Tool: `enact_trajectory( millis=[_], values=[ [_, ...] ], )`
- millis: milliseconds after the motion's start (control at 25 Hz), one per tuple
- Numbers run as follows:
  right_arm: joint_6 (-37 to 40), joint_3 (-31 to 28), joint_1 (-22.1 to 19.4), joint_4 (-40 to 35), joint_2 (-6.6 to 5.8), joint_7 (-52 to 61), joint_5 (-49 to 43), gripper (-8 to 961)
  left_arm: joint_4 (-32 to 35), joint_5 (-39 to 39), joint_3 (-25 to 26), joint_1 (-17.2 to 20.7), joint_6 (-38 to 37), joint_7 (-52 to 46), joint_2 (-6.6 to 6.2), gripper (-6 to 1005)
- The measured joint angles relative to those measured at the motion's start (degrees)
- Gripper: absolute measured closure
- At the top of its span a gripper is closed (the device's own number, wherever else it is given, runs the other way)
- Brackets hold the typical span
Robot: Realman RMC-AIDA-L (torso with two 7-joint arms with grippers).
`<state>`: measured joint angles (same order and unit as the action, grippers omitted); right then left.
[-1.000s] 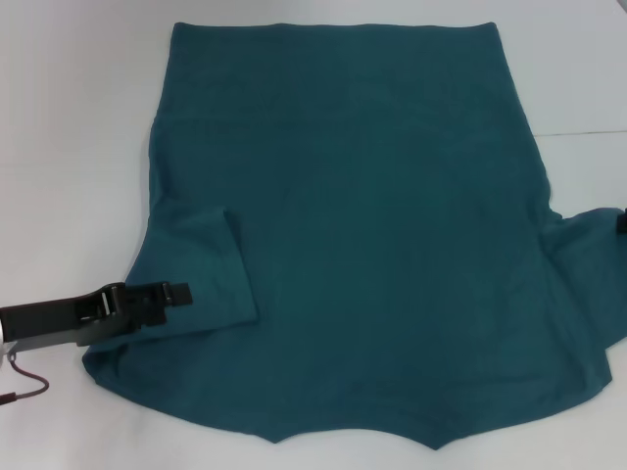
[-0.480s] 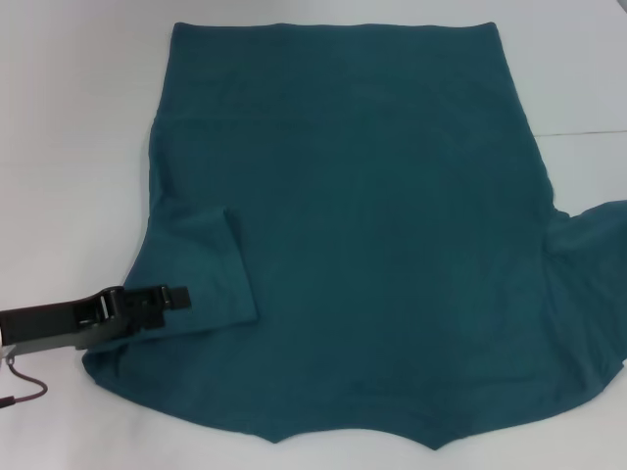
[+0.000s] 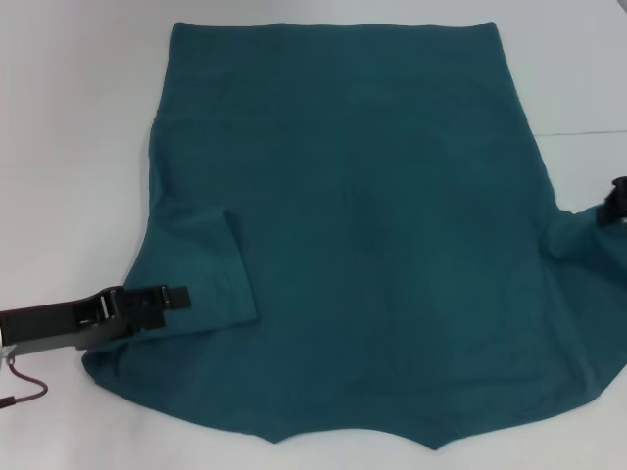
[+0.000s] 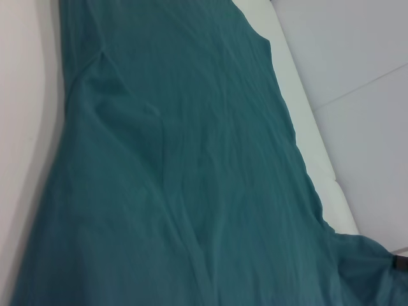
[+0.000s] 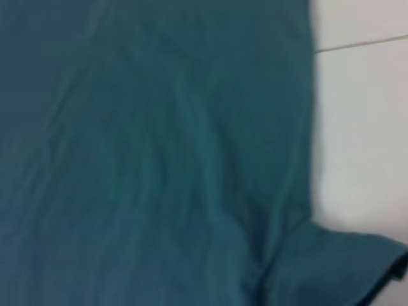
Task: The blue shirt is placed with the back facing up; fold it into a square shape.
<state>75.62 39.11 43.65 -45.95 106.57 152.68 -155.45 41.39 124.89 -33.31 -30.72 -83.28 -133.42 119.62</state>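
Note:
The blue shirt (image 3: pixel 372 245) lies spread flat on the white table (image 3: pixel 69 147), hem at the far side and neckline notch at the near edge. Its left sleeve (image 3: pixel 201 274) is folded inward over the body. My left gripper (image 3: pixel 168 296) hovers above that folded sleeve, its arm reaching in from the left edge. Only the tip of my right gripper (image 3: pixel 615 202) shows at the right edge, beside the right sleeve (image 3: pixel 583 240). The left wrist view is mostly filled by shirt fabric (image 4: pixel 178 178), and so is the right wrist view (image 5: pixel 146 159).
A dark red cable (image 3: pixel 27 388) loops on the table below the left arm. A thin seam line (image 3: pixel 588 131) crosses the table at the right. Bare white table surrounds the shirt on the left and far sides.
The right gripper left the picture half a second ago and now shows again at the right edge, slightly higher than a second ago. The left gripper has barely moved.

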Motion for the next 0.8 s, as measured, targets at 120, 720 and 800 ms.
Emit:
enact_trajectory(
  millis=[120, 720, 800],
  values=[
    [0.85, 1.87, 1.4, -0.19, 0.71, -0.01, -0.04, 922, 0.0, -0.01, 0.0, -0.02, 0.04, 0.0, 0.0, 338],
    [-0.27, 11.24, 8.07, 1.29, 4.45, 2.07, -3.35, 923, 0.0, 0.0, 0.09, 0.0, 0.58, 0.0, 0.0, 338],
    [-0.57, 11.26, 8.37, 1.33, 4.8, 2.4, -3.45, 923, 0.0, 0.0, 0.09, 0.01, 0.59, 0.0, 0.0, 338]
  ],
)
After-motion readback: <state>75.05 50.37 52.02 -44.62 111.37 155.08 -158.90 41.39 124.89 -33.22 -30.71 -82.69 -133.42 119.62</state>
